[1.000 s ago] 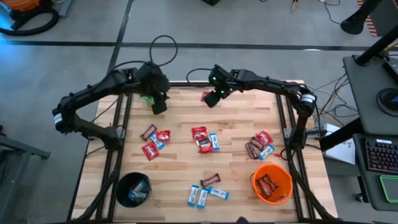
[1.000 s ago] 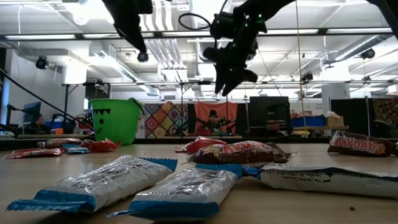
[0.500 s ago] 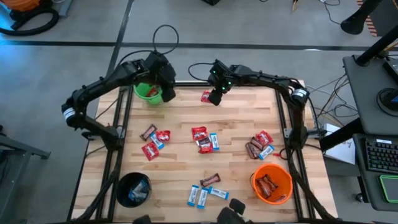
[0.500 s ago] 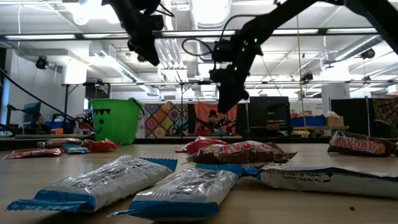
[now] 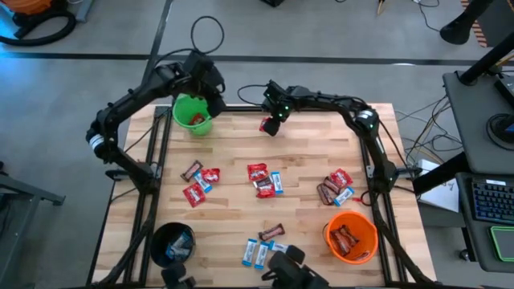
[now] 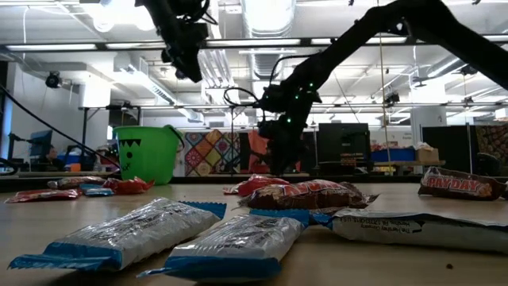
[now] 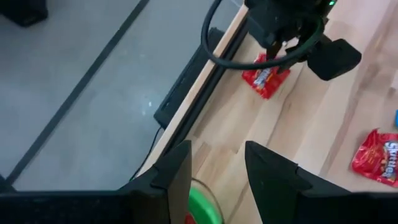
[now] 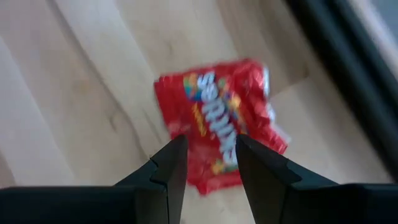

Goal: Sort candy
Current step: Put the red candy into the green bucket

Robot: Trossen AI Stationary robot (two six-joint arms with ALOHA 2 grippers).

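A red candy packet [image 5: 263,125] [image 8: 214,127] lies flat near the table's far edge. My right gripper [image 5: 272,125] [image 8: 208,163] hangs open just over it, one finger to each side; no touch shows. My left gripper [image 5: 211,95] [image 7: 217,171] is open and empty, high above the far rim of the green bucket [image 5: 191,114] [image 6: 147,152], which stands at the far left corner with something red inside. More candy lies loose in clusters at the middle [image 5: 263,178], the left [image 5: 199,183], the right [image 5: 336,186] and the near side [image 5: 263,245].
A black bucket [image 5: 173,243] holding blue-and-white packets stands at the near left corner. An orange bucket [image 5: 351,237] holding brown bars stands at the near right. Bare wood lies between the clusters. Dark frame rails run along the table's edges [image 5: 157,152].
My right gripper has come down and a little toward the table's left, stopping just over the red packet at the far edge. My left gripper has gone toward the far edge, uncovering the green bucket. The gap between each gripper's fingers looks unchanged.
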